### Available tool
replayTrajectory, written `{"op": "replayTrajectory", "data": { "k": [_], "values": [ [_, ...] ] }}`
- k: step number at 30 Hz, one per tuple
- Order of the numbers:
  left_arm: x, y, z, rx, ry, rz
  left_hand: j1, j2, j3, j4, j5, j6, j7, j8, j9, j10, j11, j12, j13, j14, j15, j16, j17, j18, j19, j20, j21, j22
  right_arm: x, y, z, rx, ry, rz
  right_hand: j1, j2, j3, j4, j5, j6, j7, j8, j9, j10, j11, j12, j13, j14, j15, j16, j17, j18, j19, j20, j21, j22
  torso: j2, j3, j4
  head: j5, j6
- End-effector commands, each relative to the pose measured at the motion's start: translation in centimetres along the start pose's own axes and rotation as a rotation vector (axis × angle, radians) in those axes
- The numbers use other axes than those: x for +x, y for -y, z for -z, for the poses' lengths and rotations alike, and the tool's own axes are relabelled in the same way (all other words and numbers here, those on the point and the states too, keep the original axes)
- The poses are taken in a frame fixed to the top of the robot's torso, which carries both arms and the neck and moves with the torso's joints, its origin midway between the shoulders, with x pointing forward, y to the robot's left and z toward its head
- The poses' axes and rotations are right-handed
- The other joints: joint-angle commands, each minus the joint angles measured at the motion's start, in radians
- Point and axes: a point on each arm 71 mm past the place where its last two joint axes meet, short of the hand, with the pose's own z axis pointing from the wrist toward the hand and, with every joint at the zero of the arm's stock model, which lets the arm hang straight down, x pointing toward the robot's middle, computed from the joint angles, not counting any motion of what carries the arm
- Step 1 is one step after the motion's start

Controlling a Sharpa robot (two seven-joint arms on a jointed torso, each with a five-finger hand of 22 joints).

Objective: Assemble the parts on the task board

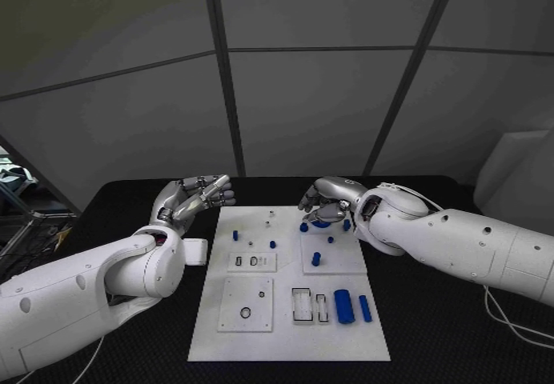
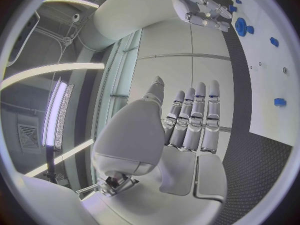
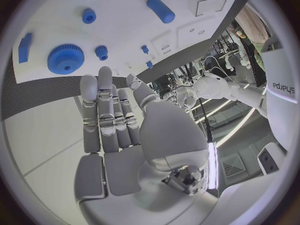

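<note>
Bench [image 1: 439,320] carries the white board [image 1: 289,336], with blue parts scattered over it: a gear [image 3: 65,58] near the far edge, a cylinder [image 1: 343,306] nearer the robot. Left hand [image 1: 196,196] hovers beside the board's far left corner, empty, fingers loosely curled; right hand [image 1: 327,202] hangs above the gear, empty too, fingers apart. A careless descent could knock the gear or neighbouring pegs [image 1: 316,258] askew.
</note>
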Motion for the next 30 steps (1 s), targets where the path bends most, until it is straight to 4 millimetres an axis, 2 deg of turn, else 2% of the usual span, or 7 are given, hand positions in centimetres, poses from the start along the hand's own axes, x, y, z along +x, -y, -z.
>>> {"op": "replayTrajectory", "data": {
  "k": [1, 4, 10, 14, 19, 22, 30],
  "values": [
    [0.6, 0.3, 0.1, 0.004, -0.035, 0.010, -0.002, -0.006, -0.002, -0.006, -0.005, 0.006, 0.004, -0.007, -0.002, 0.007, 0.003, -0.009, -0.002, 0.007, 0.003, -0.007, 0.002, 0.012, 0.006, 0.000, 0.006, 0.002, 0.4, -0.3, -0.2, 0.023, -0.076, 0.150, -0.002, -0.014, 0.015, 0.002, -0.005, -0.012, 0.000, -0.002, 0.000, -0.013, 0.003, 0.000, 0.002, 0.006, 0.001, -0.011, 0.013, -0.032, 0.057, 0.002, 0.088, 0.112, 0.017, -0.0033, 0.0068, -0.002, 0.001],
    [0.8, 0.3, 0.2, -0.001, -0.042, 0.014, -0.012, -0.009, -0.007, -0.013, -0.005, -0.006, 0.016, -0.021, -0.003, -0.010, 0.012, -0.024, -0.003, 0.005, 0.008, -0.016, 0.003, 0.010, 0.008, 0.002, 0.011, 0.004, 0.5, -0.6, -0.4, 0.021, -0.083, 0.175, -0.007, -0.018, 0.029, 0.003, -0.004, -0.017, 0.000, -0.002, 0.000, -0.016, 0.003, 0.001, 0.003, 0.007, 0.002, -0.017, 0.026, -0.049, 0.110, 0.003, 0.167, 0.215, 0.023, -0.0048, 0.0064, 0.002, 0.002],
    [0.9, 0.4, 0.3, -0.005, -0.048, 0.017, -0.020, -0.010, -0.010, -0.017, -0.005, -0.015, 0.022, -0.032, -0.003, -0.023, 0.018, -0.032, -0.004, 0.003, 0.011, -0.020, 0.005, 0.010, 0.006, 0.003, 0.014, 0.005, 0.6, -1.2, -0.8, 0.017, -0.075, 0.204, -0.011, -0.021, 0.059, 0.003, -0.003, -0.011, 0.002, -0.001, 0.001, -0.018, 0.005, 0.001, 0.004, 0.008, 0.002, -0.026, 0.045, -0.063, 0.150, 0.004, 0.237, 0.305, 0.028, -0.0043, 0.0015, 0.000, 0.002],
    [0.8, 0.4, 0.4, -0.008, -0.050, 0.018, -0.020, -0.010, -0.010, -0.017, -0.005, -0.015, 0.022, -0.032, -0.003, -0.023, 0.018, -0.032, -0.004, 0.003, 0.011, -0.020, 0.005, 0.010, 0.006, 0.003, 0.014, 0.005, 0.6, -1.3, -0.8, 0.020, -0.065, 0.222, -0.014, -0.025, 0.077, 0.004, -0.006, -0.011, 0.003, -0.001, 0.000, -0.018, 0.005, 0.002, 0.004, 0.009, 0.002, -0.031, 0.055, -0.067, 0.161, 0.005, 0.262, 0.337, 0.031, -0.0055, 0.0029, 0.000, 0.003],
    [0.7, 0.4, 0.4, -0.010, -0.049, 0.017, -0.023, -0.010, -0.011, -0.019, -0.005, -0.019, 0.023, -0.036, -0.003, -0.029, 0.019, -0.035, -0.004, 0.002, 0.012, -0.022, 0.005, 0.009, 0.006, 0.004, 0.015, 0.006, 0.5, -1.3, -0.9, 0.020, -0.056, 0.232, -0.016, -0.027, 0.088, 0.004, -0.007, -0.008, 0.003, 0.000, 0.001, -0.018, 0.005, 0.002, 0.004, 0.009, 0.002, -0.034, 0.061, -0.069, 0.165, 0.006, 0.273, 0.349, 0.031, -0.0046, 0.0047, 0.003, 0.001],
    [0.6, 0.4, 0.4, -0.012, -0.048, 0.016, -0.023, -0.010, -0.011, -0.019, -0.005, -0.019, 0.024, -0.036, -0.003, -0.029, 0.019, -0.036, -0.005, 0.002, 0.012, -0.023, 0.005, 0.009, 0.006, 0.004, 0.015, 0.006, 0.6, -1.4, -1.1, 0.020, -0.061, 0.234, -0.017, -0.029, 0.097, 0.004, -0.007, -0.007, 0.004, 0.000, 0.001, -0.019, 0.006, 0.001, 0.004, 0.010, 0.002, -0.036, 0.065, -0.070, 0.167, 0.006, 0.280, 0.358, 0.033, -0.0056, 0.0043, 0.004, 0.001],
    [0.5, 0.3, 0.4, -0.015, -0.049, 0.016, -0.023, -0.010, -0.011, -0.020, -0.005, -0.020, 0.024, -0.037, -0.003, -0.030, 0.020, -0.036, -0.004, 0.002, 0.013, -0.023, 0.005, 0.009, 0.006, 0.004, 0.015, 0.006, 0.7, -1.2, -1.4, 0.030, -0.070, 0.238, -0.018, -0.034, 0.116, 0.004, -0.010, -0.010, 0.004, -0.002, 0.000, -0.025, 0.007, 0.000, 0.003, 0.010, 0.003, -0.041, 0.074, -0.071, 0.166, 0.007, 0.289, 0.368, 0.036, -0.0050, 0.0042, 0.005, -0.001]
  ]
}}
